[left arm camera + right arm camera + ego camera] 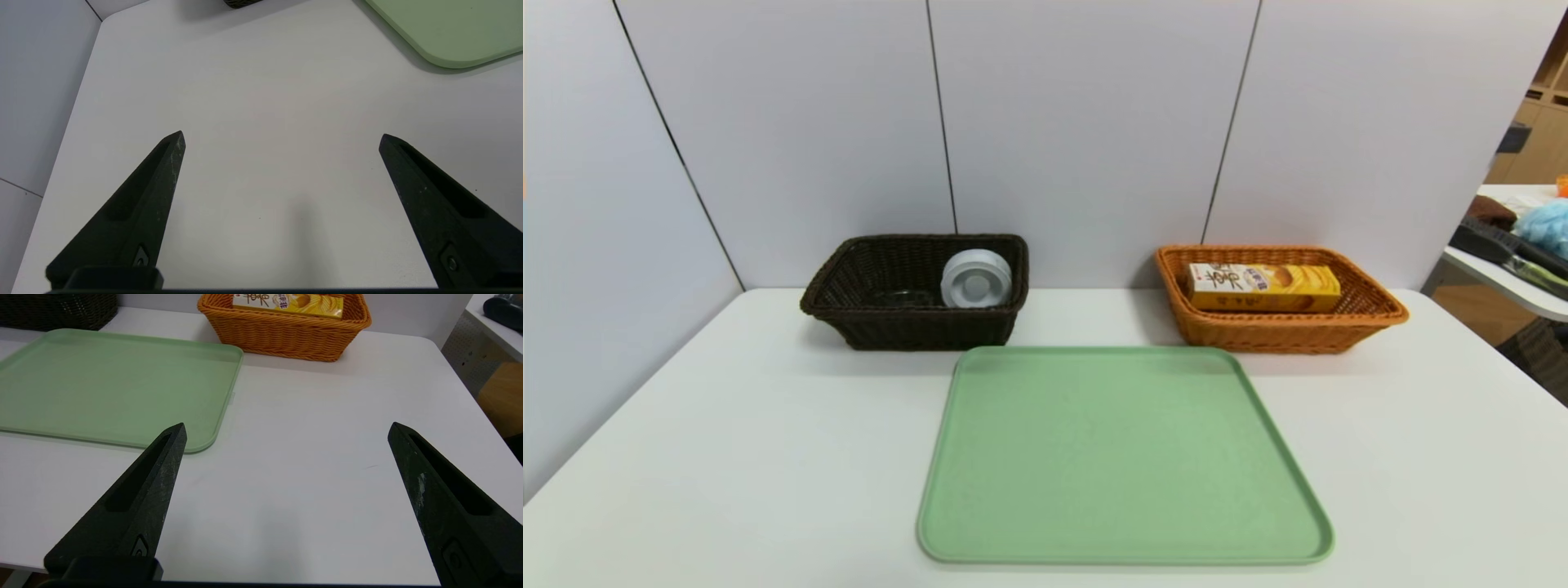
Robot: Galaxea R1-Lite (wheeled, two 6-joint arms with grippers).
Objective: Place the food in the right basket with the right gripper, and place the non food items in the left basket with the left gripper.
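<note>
Wicker baskets (915,327) (1282,331): 2 | snack box (1262,287): 1 | tape roll (976,278): 1 | tools (282,141) (286,430): 2, both spread wide, empty

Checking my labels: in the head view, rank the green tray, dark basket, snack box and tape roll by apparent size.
1. Green tray
2. Dark basket
3. Snack box
4. Tape roll

The tray is nearest, so it looks larger.

Pale grey wall panels (1078,122) with dark seams stand behind a white tabletop (727,457); another table (1515,282) stands beyond its right edge.
</note>
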